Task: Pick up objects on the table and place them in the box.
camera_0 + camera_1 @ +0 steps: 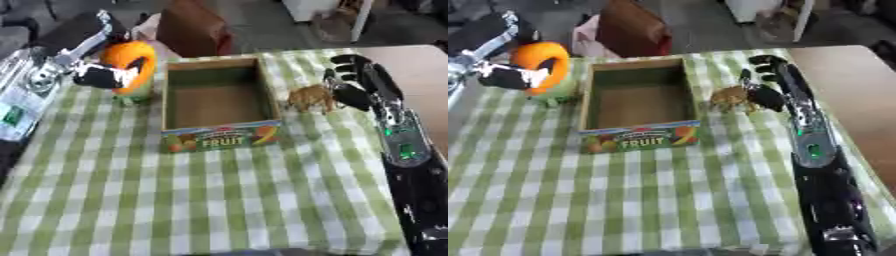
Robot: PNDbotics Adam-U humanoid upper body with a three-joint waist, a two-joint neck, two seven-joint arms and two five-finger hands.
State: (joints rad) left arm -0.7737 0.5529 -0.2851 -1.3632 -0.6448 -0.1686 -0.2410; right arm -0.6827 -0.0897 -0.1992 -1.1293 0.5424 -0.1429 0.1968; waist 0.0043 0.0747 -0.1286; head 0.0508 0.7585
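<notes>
Left eye view: small brown animal figure [311,98] stands beside right hand [354,85].

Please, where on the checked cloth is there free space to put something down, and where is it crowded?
Bare: the green-and-white checked tablecloth in front of the cardboard FRUIT box, across the whole near half. Crowded: left of the box, where the left hand is holding the orange round toy; right of it, where the right hand meets the small brown animal figure.

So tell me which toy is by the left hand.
The orange and green toy, left of the fruit box; the left hand is holding it. The small brown animal stands right of the box by the right hand.
</notes>
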